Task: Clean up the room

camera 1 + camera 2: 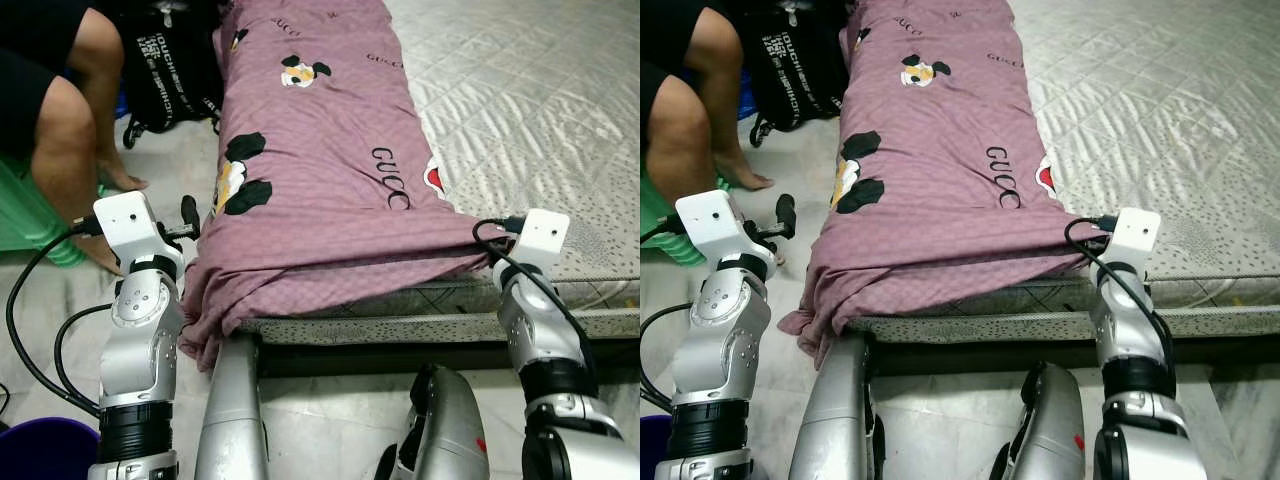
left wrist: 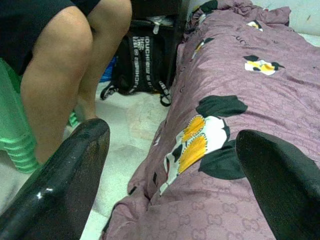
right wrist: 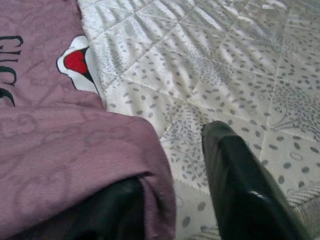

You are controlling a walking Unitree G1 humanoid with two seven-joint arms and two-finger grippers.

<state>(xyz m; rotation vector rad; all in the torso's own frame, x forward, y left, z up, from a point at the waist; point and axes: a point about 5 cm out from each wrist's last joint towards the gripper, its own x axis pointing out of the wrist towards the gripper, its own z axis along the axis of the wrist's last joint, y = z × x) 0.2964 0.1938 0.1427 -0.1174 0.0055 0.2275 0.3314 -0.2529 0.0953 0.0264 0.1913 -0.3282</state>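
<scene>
A quilted mattress (image 1: 520, 90) carries a folded mauve blanket (image 1: 310, 170) along its left edge. The right wrist view shows the right end effector (image 3: 170, 200) spread, one finger under the blanket's corner. The left end effector (image 2: 170, 185) gapes wide beside the blanket's overhanging edge, near a seated person's legs (image 2: 65, 75).

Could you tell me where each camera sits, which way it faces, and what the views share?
Left eye view: on the head, looking down at the purple blanket on the mattress; both silver arms show.
Right eye view: the stereo twin, same scene.
Left wrist view: along the open left end effector toward the blanket, a seated person's legs and a black backpack.
Right wrist view: along the right end effector, one finger under the blanket's corner.
Shared: the blanket appears in all four.
</scene>
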